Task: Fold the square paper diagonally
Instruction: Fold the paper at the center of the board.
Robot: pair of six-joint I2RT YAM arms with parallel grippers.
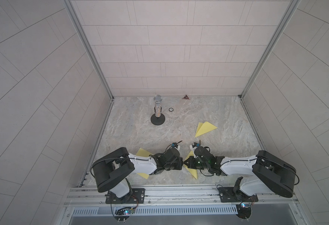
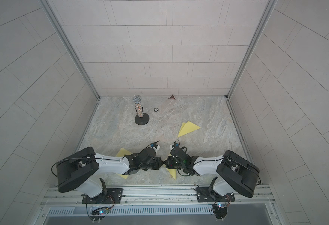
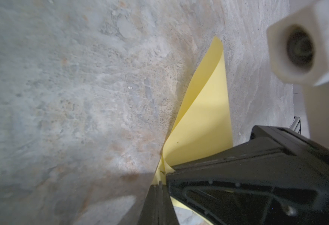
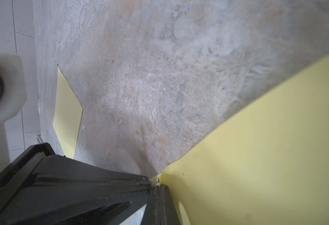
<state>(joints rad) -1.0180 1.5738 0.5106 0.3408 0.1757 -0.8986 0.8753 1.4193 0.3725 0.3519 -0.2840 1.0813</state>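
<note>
Only wrist views show it — left end effector (image 3: 160,182) and right end effector (image 4: 157,185), closed, pinch paper (image 4: 257,146).

I see three plain pale yellow sheets: the centre sheet (image 1: 192,172), the folded sheet (image 1: 205,128) and the left sheet (image 1: 141,152). The table (image 1: 179,124) is marbled grey and beige with rusty patches. The walls (image 1: 159,48) are off-white tiles with thin dark joints. My left arm (image 1: 143,165) and right arm (image 1: 235,165) are white and black, with a green light on the right one. The microphone (image 1: 157,108) has a silver mesh head, a glittery speckled handle and a black base.
</note>
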